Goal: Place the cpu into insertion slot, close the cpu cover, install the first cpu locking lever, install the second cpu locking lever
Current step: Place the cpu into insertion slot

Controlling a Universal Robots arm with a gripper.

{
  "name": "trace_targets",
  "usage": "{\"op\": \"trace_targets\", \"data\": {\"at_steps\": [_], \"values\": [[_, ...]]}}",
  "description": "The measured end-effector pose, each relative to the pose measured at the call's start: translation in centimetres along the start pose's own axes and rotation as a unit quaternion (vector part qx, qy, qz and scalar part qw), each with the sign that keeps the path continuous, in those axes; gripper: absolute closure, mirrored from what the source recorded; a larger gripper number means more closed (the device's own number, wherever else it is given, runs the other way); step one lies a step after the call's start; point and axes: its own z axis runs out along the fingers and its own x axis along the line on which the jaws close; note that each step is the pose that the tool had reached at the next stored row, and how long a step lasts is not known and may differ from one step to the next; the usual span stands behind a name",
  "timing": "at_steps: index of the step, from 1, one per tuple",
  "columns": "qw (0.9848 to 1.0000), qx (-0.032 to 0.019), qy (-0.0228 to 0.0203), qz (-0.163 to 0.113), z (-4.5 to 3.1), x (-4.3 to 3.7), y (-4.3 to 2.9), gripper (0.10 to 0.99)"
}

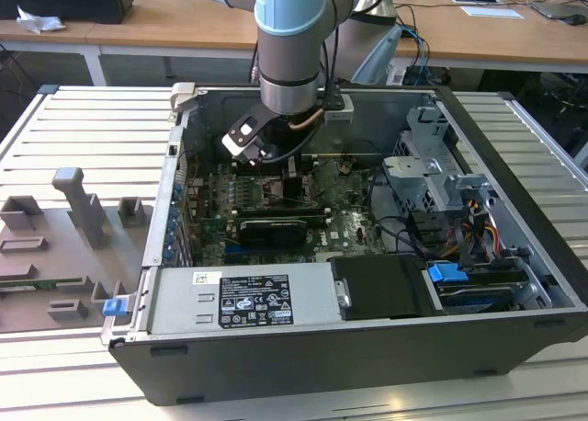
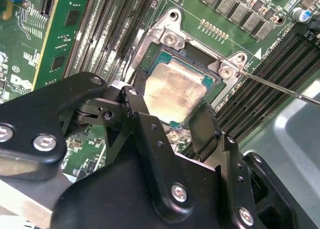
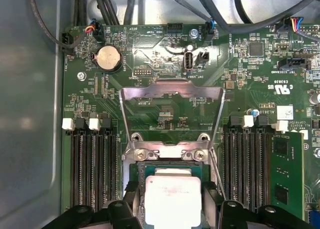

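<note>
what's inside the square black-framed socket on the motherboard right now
A flat square silvery-grey cpu chip lies in the socket, the gripper straddling it. The pin field beneath is covered.

— What carries it all?
— A ribbed silvery desk [image 1: 92,131], spanning the exterior view; the open black computer case [image 1: 303,370] stands on it, centre to right of the frame.
— Anything else on it?
— Grey moulded blocks [image 1: 78,210] at the left edge; a small blue piece [image 1: 114,305] just beside the case.

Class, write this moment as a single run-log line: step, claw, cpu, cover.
step: placement | claw: straddling cpu | cpu: at insertion slot, seating unclear | cpu cover: raised open
</note>
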Motion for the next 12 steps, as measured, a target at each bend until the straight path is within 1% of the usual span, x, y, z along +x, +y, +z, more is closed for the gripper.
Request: {"op": "trace_targets", "data": {"at_steps": [4, 7, 9, 12], "values": [[1.0, 0.0, 0.0, 0.0, 0.02, 0.22, 0.03, 0.475], [1.0, 0.0, 0.0, 0.0, -0.01, 0.23, 0.02, 0.475], [1.0, 0.0, 0.0, 0.0, -0.11, 0.24, 0.03, 0.475], [1.0, 0.0, 0.0, 0.0, -0.5, 0.25, 0.05, 0.475]]}}
